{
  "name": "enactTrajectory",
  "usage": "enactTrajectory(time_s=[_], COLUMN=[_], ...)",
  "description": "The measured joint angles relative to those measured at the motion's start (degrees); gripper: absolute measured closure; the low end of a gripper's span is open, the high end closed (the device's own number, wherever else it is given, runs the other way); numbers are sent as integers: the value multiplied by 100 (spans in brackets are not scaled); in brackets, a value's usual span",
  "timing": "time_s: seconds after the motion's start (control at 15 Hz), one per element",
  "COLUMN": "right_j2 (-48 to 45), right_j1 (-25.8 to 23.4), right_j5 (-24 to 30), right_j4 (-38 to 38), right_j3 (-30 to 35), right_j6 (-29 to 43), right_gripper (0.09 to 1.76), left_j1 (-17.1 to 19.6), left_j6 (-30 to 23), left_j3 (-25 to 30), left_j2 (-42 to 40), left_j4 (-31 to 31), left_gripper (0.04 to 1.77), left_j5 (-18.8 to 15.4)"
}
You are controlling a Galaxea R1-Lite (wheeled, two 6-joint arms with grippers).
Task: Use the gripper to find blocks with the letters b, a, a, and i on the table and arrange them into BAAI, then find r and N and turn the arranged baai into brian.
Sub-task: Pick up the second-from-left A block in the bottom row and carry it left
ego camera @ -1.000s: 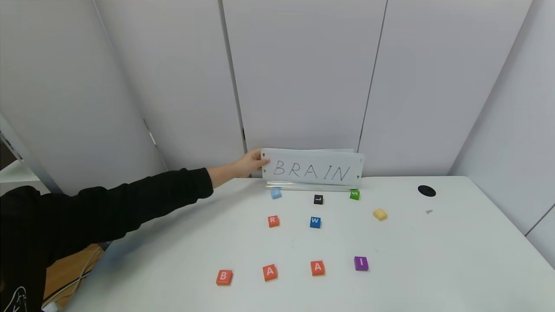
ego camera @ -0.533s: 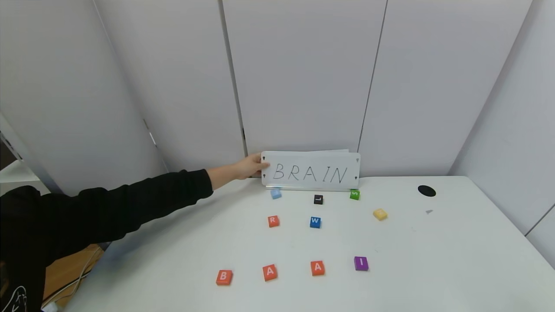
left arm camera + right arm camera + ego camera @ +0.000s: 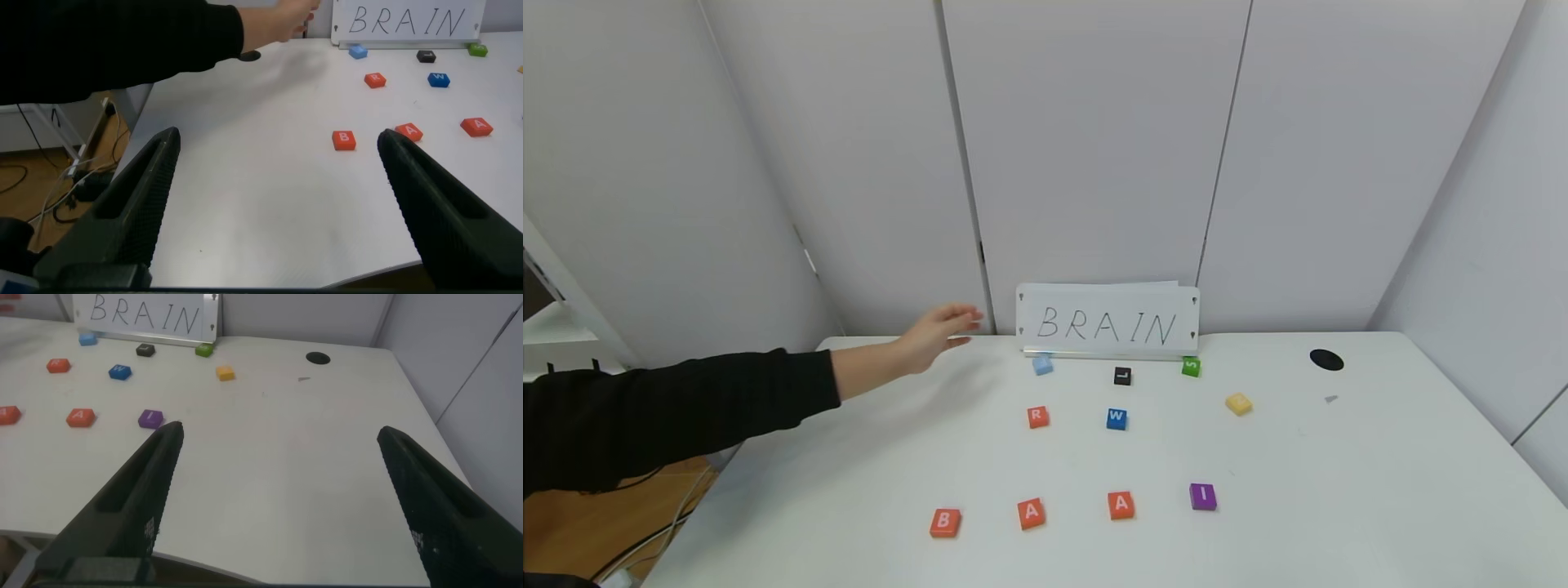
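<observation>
Both claws are spread wide and hold nothing. You see the left claw from its own wrist camera, well above the near left edge of the tabletop, and the right claw the same way at the near right edge. Neither shows from the head camera, so both arms look parked.

That big white tabletop carries everything. A person's arm in a black sleeve reaches over its left side, with the hand in the air near the sign but not touching it. That white sign stands at the back and reads BRAIN.

Now the little tiles. Four blocks sit in a row at the front, with gaps between them: the orange-red B, one A, the other A and the purple I. So BAAI is already spelled, I think.

The second half looks untouched. The r lies behind the row, beside the blue W tile. The yellow N lies farther right, well apart from the row. Both have to join the word, and one A has to come out.
</observation>
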Motion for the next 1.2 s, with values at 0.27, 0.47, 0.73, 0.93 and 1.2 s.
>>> enactTrajectory(time_s=[0.27,0.47,0.73,0.93,1.2], right_j2=[0,0,0,0,0], right_j1=[0,0,0,-2,-2], right_j5=[1,1,1,1,1], right_j4=[0,0,5,23,37], right_j3=[0,0,0,0,0], right_j6=[-2,0,-38,-28,-35], right_gripper=[14,14,14,14,14], left_j1=[0,0,0,0,0], left_j6=[0,0,0,0,24], left_j3=[0,0,0,0,0], left_j2=[0,0,0,0,0], left_j4=[0,-2,0,0,0], left_gripper=[9,9,9,9,9], left_j5=[-2,0,-5,-2,-2])
